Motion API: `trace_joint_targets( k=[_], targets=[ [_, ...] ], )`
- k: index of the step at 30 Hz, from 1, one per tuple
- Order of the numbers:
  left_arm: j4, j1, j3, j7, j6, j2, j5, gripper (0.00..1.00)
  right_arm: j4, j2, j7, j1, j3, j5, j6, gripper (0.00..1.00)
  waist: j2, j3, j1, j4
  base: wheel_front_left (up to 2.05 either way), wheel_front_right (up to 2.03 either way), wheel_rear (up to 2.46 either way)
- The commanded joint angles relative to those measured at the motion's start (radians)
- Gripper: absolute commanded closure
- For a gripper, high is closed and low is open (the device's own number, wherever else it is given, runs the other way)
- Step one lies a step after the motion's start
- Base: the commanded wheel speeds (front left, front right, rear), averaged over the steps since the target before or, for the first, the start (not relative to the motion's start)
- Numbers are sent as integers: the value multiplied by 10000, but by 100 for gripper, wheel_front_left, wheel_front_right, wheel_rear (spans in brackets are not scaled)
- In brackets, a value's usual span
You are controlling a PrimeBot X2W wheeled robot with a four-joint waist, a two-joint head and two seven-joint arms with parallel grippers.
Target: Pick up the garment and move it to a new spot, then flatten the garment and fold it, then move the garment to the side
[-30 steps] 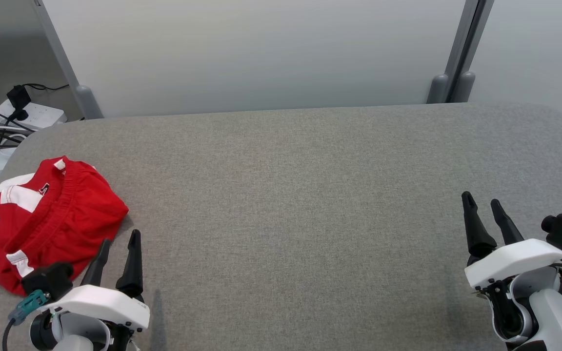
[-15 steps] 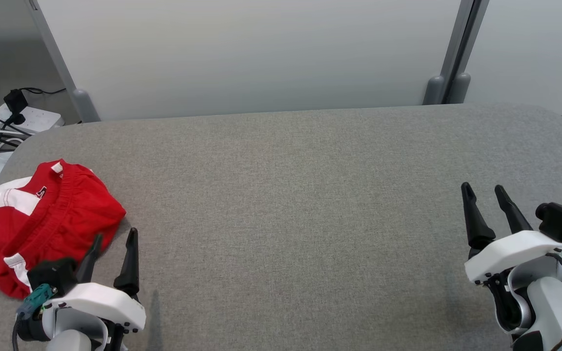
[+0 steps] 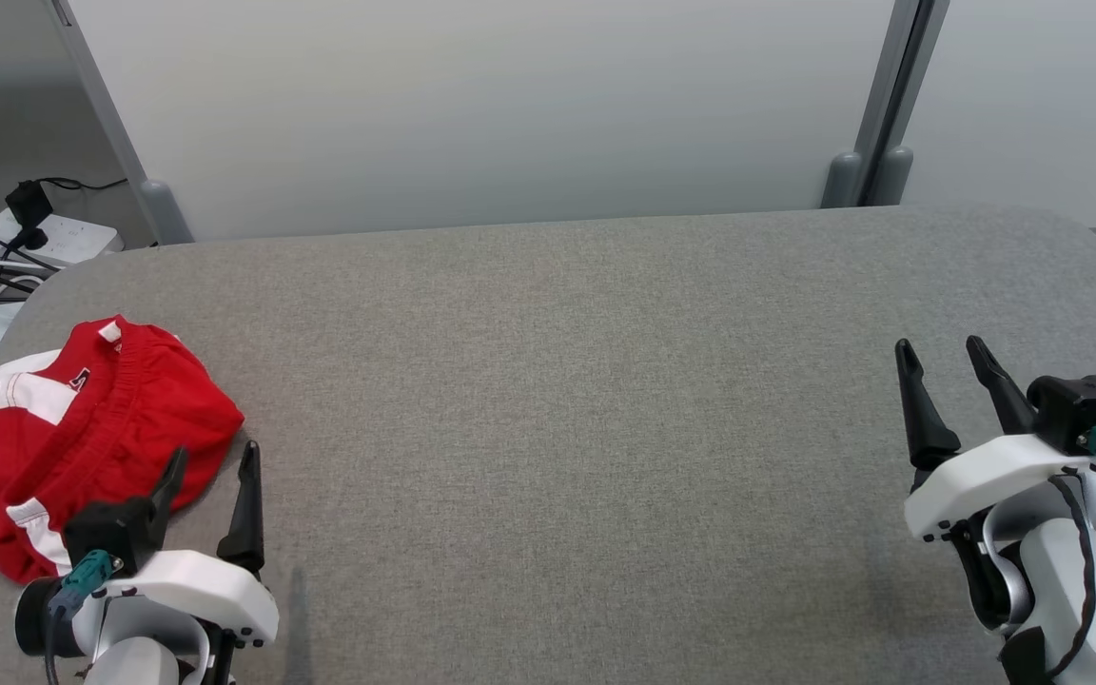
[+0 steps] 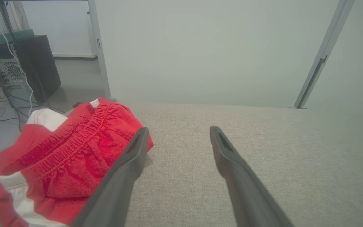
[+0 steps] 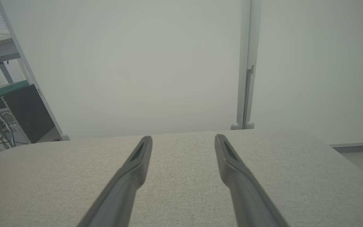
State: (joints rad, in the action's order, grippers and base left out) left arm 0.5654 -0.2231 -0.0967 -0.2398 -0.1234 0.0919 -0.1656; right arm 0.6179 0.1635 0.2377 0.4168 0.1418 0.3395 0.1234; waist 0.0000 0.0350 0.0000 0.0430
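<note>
The garment [image 3: 82, 438] is a pair of red shorts with white panels and an elastic waistband, lying folded in a heap at the table's near left corner. In the left wrist view the garment [image 4: 65, 154] spreads left of the fingers. My left gripper [image 3: 212, 457] stands open just right of it, its left finger over the cloth's edge, nothing between the fingers. In the left wrist view the left gripper [image 4: 177, 132] points across bare table. My right gripper [image 3: 940, 348] is open and empty near the table's right side; in its own view the right gripper [image 5: 183, 138] faces the far edge.
The grey fabric-covered table [image 3: 567, 400] has rounded corners and pale partition panels [image 3: 472, 105] behind it. A power strip with cables [image 3: 25, 238] lies on the floor beyond the left edge. A computer tower [image 4: 33, 69] stands farther left.
The head view has tilted slightly, so the scene has shifted. Both grippers have risen a little, and the wrists have turned. Both stay open. The garment has not moved.
</note>
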Motion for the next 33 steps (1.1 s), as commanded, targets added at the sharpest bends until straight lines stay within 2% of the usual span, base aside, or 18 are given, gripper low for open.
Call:
trace_joint_targets(
  k=[1, 9, 24, 28, 33],
  targets=[
    [-173, -684, -355, -157, -60, 211, 303, 0, -139, 105, 179, 473, 235, -310, 72, 0, 0, 7, 0, 12, 0, 0, 0],
    [-22, -750, -671, -220, -65, 105, 527, 0, 229, 125, 241, 542, 247, -454, 73, 0, 0, 25, 0, 57, 0, 0, 0],
    [-34, -784, -1008, -220, -70, -17, 623, 0, 134, 77, 241, 546, 175, -362, 73, 0, 0, 22, 0, -27, 0, 0, 0],
    [-130, -728, -1070, -220, -71, -82, 643, 0, 16, 86, 241, 552, 327, -320, 73, 0, 0, -9, 0, -259, 0, 0, 0],
    [-184, -728, -1211, -220, -66, -139, 694, 0, -151, 71, 241, 565, 668, -240, 73, 0, 0, -69, 0, -862, 0, 0, 0]
  ],
)
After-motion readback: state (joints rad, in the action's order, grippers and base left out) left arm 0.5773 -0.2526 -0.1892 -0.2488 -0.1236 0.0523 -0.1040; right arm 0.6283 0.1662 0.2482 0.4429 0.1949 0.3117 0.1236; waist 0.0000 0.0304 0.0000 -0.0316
